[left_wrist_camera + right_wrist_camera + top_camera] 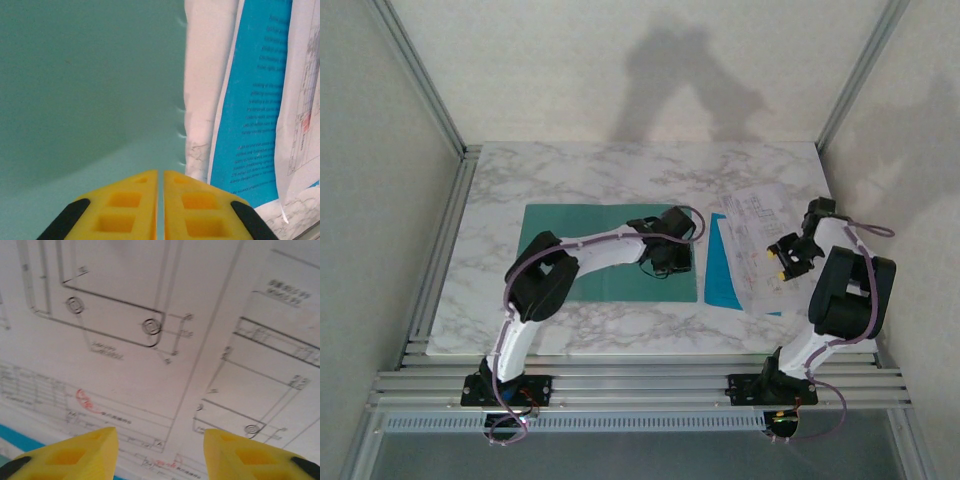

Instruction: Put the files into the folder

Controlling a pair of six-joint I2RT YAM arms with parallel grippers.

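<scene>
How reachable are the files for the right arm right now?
Likely yes: the right gripper hangs open just above the files, nothing between them. The left gripper is off over the folder, out of the way.

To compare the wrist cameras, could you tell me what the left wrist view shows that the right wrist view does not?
Left wrist: the teal folder, bare marble table, the left gripper shut. Right wrist: the right gripper open over the drawing sheet, diagrams close up. Both: that drawing sheet and the blue sheet under it.
</scene>
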